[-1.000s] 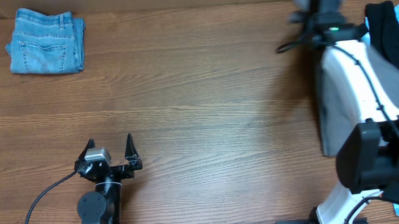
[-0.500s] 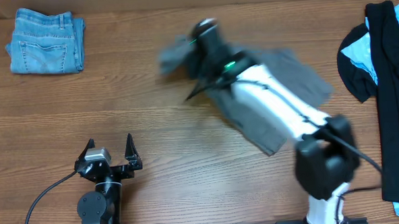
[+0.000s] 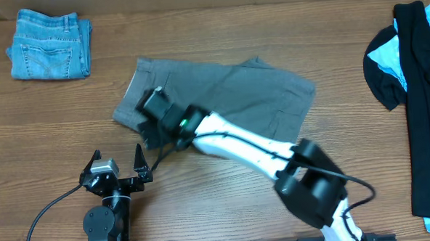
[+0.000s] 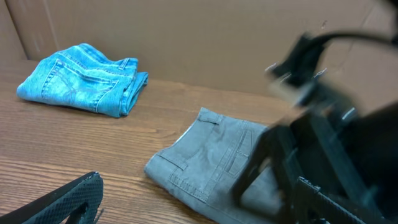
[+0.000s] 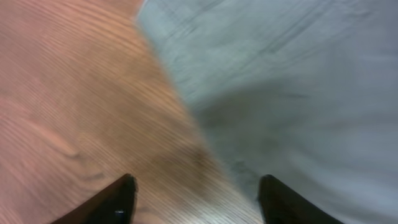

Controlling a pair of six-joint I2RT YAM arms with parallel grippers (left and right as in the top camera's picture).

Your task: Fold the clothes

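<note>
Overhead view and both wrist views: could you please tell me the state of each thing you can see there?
gray shorts: spread out flat, unfolded.
jeans: folded, lying far left.
black and blue clothes: unfolded heap at the right edge.
left pincer: open, empty.
right pincer: open, over the shorts' edge, holding nothing.

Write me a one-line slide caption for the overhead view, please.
Open right gripper at the waistband end of grey shorts spread on the table, folded jeans top left, dark clothes heaped at right.
</note>
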